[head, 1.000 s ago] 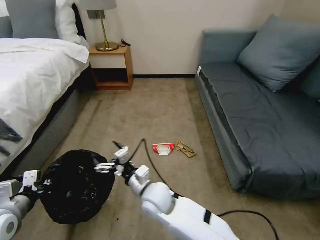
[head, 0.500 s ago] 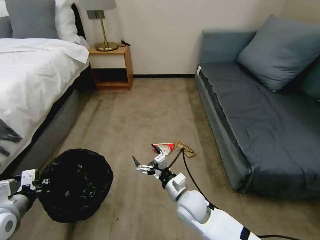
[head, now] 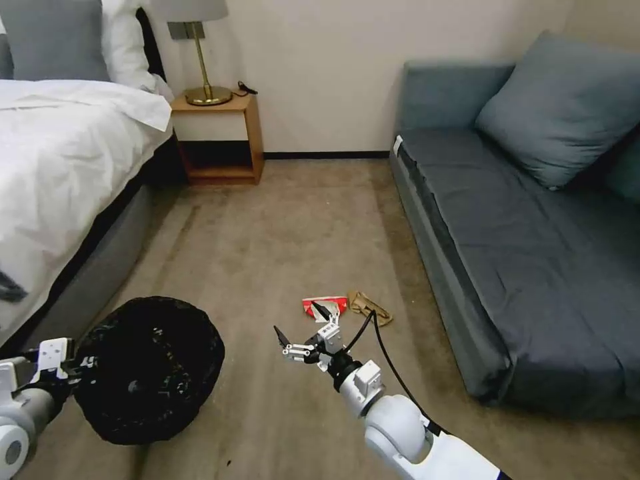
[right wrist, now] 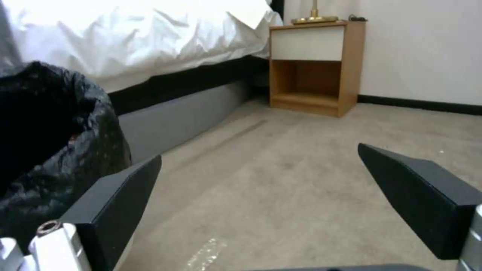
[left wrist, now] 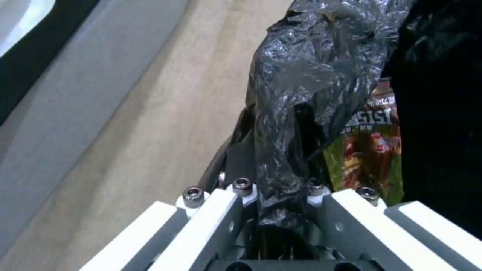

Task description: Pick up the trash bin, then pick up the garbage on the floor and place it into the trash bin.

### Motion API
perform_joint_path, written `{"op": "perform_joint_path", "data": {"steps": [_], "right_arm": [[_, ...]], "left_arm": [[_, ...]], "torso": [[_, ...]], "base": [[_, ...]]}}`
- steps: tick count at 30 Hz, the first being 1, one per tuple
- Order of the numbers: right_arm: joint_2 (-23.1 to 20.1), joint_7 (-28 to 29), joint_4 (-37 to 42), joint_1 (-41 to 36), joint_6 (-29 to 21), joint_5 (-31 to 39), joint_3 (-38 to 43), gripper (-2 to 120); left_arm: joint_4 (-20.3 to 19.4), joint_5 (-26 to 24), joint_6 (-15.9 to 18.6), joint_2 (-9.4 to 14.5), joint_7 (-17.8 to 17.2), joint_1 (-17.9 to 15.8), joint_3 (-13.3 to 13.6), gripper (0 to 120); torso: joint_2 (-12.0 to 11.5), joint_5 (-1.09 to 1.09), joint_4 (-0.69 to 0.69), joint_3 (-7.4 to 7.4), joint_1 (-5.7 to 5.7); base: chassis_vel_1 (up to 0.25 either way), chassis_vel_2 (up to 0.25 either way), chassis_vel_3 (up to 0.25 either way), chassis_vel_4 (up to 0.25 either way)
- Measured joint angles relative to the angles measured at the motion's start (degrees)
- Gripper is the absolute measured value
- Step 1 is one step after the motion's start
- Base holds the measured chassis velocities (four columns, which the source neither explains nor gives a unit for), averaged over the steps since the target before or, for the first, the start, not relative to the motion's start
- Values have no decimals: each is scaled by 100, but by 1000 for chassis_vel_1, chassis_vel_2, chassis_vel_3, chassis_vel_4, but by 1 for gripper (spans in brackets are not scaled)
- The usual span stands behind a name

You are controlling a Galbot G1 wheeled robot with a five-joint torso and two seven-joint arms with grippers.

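Beside the bed, the left hand (left wrist: 281, 195) grips the trash bin (head: 150, 367) by its black liner; a snack wrapper (left wrist: 371, 150) reading "ASIST" lies inside. Right hand (head: 300, 328) hovers wide open, empty, near the red-and-white packet (head: 325, 305) on the carpet.

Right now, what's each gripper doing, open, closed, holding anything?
Left gripper: closed on the trash bin's bag-covered rim.
Right gripper: open, empty, above the carpet.

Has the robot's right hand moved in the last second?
Yes. The right hand swung away from the trash bin toward the red-and-white packet on the floor.
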Motion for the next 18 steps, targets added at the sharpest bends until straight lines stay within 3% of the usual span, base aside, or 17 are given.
{"op": "perform_joint_path", "data": {"steps": [10, 18], "right_arm": [[-1, -14, -137, -5, -40, -16, -2, 100], [5, 36, -292, 81, -210, -70, -48, 100]], "left_arm": [[0, 1, 0, -14, 0, -21, 17, 3], [13, -3, 0, 21, 2, 63, -136, 3]], "torso": [[0, -1, 0, 0, 0], [0, -2, 1, 0, 0]], "base": [[-132, 146, 138, -149], [-152, 154, 159, -148]]}}
